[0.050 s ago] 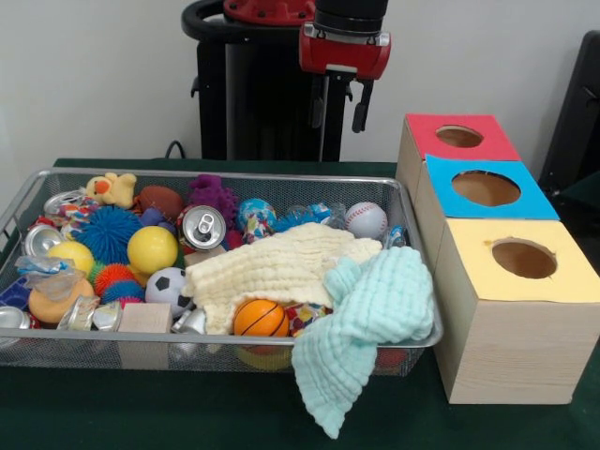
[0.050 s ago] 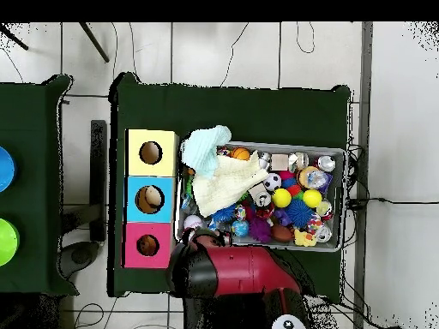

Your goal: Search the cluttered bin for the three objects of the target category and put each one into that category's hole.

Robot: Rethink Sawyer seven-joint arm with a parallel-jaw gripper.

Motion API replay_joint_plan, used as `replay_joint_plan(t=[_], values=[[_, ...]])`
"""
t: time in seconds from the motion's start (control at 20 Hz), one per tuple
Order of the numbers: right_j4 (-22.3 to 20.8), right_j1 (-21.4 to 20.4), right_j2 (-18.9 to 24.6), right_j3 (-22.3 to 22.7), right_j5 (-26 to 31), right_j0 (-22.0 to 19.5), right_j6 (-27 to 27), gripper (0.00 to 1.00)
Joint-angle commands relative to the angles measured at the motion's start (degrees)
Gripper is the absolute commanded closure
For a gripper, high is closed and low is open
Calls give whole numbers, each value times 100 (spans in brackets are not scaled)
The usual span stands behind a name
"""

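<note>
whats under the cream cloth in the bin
The cream cloth lies over the middle of the bin. An orange ball and a soccer ball peek out at its front edge. Whatever sits beneath its centre is covered.

The bin (image 1: 412, 272) is fine silvery wire mesh. In it, at 5 o'clock, a mint cloth (image 1: 375, 319) of crinkled matt weave overlaps a cream cloth (image 1: 281, 267) of like texture. The soda can (image 1: 202, 227) is shiny metal; the yellow ball (image 1: 152, 249) smooth. The boxes (image 1: 497, 352) show pale wood under matt coloured tops.
</note>
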Motion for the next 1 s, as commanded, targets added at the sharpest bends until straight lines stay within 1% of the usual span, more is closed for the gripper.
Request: replay_joint_plan(t=[0.05,1.0], values=[[214,211,367,-308,592,-59,353,0],[226,249,419,-270,546,-101,329,0]])
